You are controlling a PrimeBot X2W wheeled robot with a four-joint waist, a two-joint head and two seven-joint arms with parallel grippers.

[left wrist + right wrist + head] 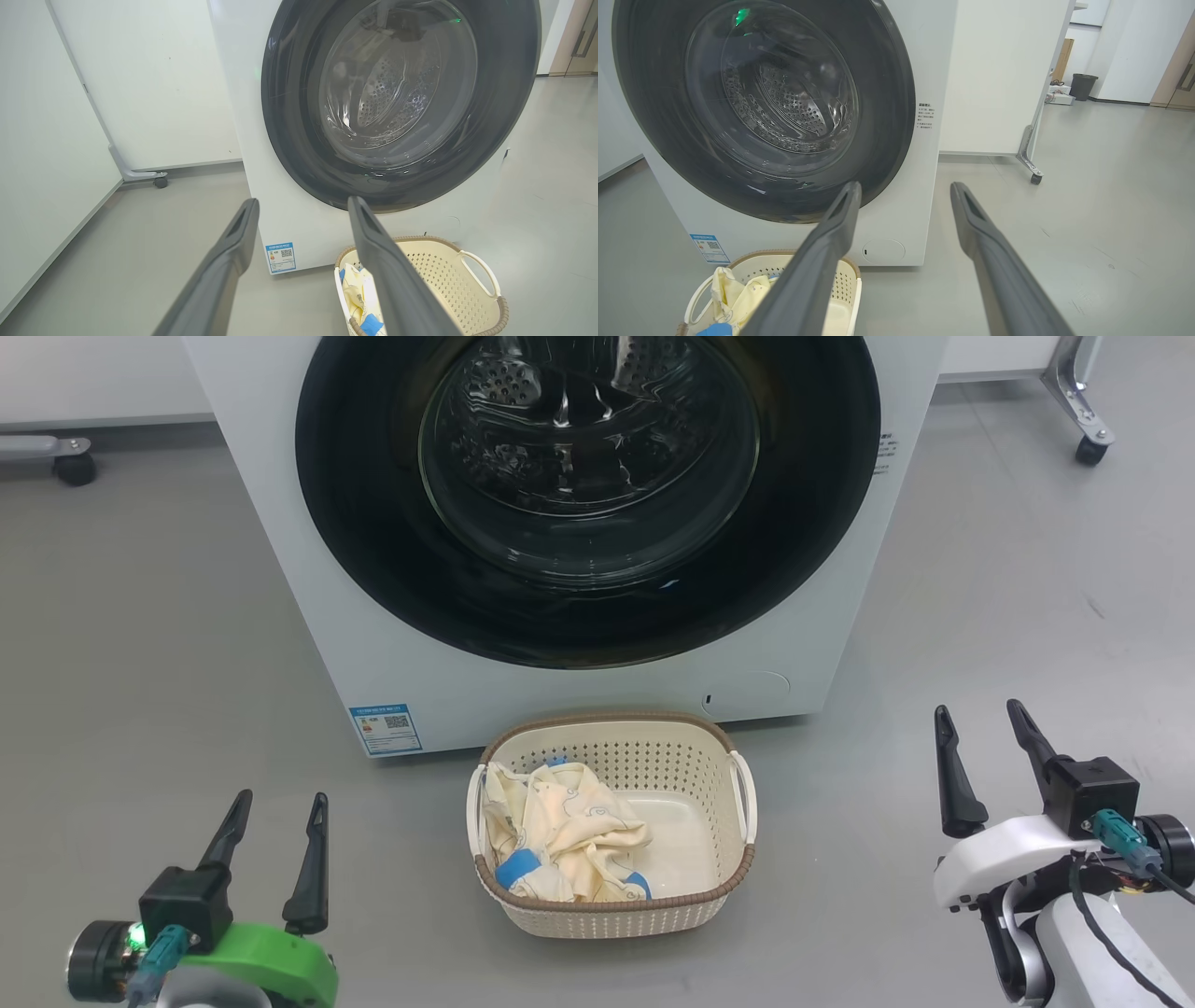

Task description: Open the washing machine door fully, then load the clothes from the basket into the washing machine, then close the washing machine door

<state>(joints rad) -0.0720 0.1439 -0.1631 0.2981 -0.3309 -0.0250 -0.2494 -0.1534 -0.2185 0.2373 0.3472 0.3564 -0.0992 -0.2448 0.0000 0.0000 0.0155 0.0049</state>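
Observation:
The white washing machine (pixel 308 616) (pixel 243 116) (pixel 934 70) stands straight ahead, and its black-rimmed round washing machine door (pixel 588 495) (pixel 402 93) (pixel 761 102) lies shut flat against the front. Through the glass I see the steel drum. On the floor before it sits the cream basket (pixel 611 905) (pixel 439 270) (pixel 840 280), with pale yellow, blue-cuffed clothes (pixel 560 831) (pixel 357 289) (pixel 738 294) heaped in its left half. My left gripper (pixel 280 803) (pixel 303 205) is open at the lower left, apart from the basket. My right gripper (pixel 980 714) (pixel 906 186) is open at the lower right, holding nothing.
A blue label (pixel 385 728) marks the washer's lower left corner. Wheeled white partition feet stand at the far left (pixel 75 467) and far right (pixel 1088 448). Grey floor lies open on both sides of the basket. A dark bin (pixel 1083 86) stands far off to the right.

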